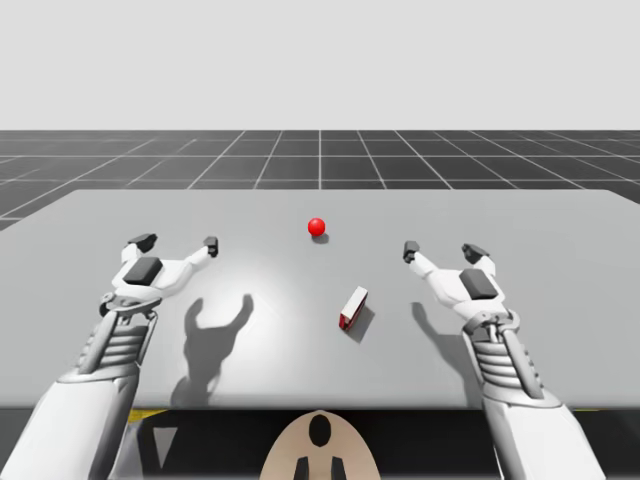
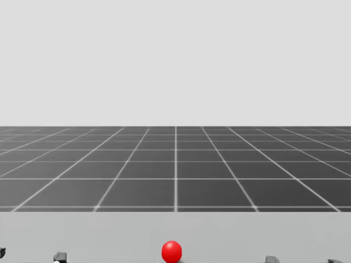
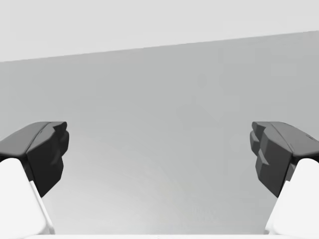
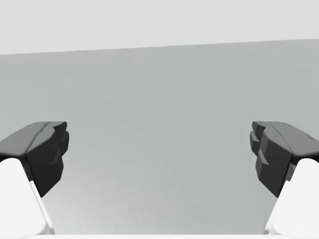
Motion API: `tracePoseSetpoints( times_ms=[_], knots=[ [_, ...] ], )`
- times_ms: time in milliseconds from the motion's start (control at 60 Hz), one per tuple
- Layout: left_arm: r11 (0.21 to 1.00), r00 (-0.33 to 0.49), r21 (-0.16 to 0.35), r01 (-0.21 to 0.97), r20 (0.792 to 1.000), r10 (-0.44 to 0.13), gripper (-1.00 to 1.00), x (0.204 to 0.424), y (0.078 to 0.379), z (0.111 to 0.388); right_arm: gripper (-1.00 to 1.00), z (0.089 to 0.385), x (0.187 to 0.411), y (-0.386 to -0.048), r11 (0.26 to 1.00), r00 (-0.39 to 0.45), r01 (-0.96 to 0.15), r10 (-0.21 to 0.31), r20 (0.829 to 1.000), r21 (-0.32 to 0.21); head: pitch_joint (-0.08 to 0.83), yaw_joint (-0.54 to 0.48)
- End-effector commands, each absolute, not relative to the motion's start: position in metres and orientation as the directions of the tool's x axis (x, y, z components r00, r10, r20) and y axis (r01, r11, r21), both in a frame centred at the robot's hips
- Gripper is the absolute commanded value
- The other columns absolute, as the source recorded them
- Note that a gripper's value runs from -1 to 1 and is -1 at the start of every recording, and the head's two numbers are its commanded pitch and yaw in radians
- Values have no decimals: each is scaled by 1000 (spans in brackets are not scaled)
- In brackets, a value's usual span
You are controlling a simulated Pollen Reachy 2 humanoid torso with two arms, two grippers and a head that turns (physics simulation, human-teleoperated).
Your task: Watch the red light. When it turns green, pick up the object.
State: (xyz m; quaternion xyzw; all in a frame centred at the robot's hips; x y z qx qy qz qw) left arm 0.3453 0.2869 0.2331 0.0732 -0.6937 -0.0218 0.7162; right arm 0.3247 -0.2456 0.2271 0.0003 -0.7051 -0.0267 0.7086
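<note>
The light is a red ball (image 1: 317, 227) standing on the grey table (image 1: 560, 330) near its middle; in the head view the red ball (image 2: 171, 251) sits low at the centre. A small red and white box (image 1: 353, 308) lies on the table in front of the ball, a little right of centre. My left gripper (image 1: 178, 243) hovers open over the table's left part, well left of the box. My right gripper (image 1: 441, 250) is open over the right part, right of the box. Both wrist views show wide-apart dark fingers (image 3: 47, 152) (image 4: 47, 152) with bare table between them.
The table's far edge (image 2: 175, 212) borders a dark gridded floor. The arms cast shadows (image 1: 215, 335) on the table in front of the grippers.
</note>
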Motion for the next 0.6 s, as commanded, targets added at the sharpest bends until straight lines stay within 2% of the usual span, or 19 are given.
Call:
tracePoseSetpoints(
  times_ms=[17, 100, 167, 400, 600],
  knots=[
    [988, 71, 131, -87, 990, -125, -1000, 347, 292, 233, -1000, 226, 322, -241, 985, -1, 105, -139, 990, 138, -3, 1],
    [987, 71, 132, -88, 989, -126, -1000, 347, 291, 233, -1000, 229, 321, -242, 988, -1, 65, -143, 990, 143, 2, 0],
    [987, 71, 133, -89, 989, -127, -1000, 347, 291, 232, -1000, 229, 321, -241, 992, 18, 42, -118, 993, 117, 16, -1],
    [987, 71, 134, -91, 989, -128, -1000, 347, 291, 233, -1000, 227, 320, -240, 995, 12, 42, -86, 996, 86, 227, 11],
    [986, 62, 139, -90, 989, -134, -1000, 348, 292, 233, -1000, 226, 321, -240, 997, 15, 31, -77, 997, 76, 346, 38]
  ],
)
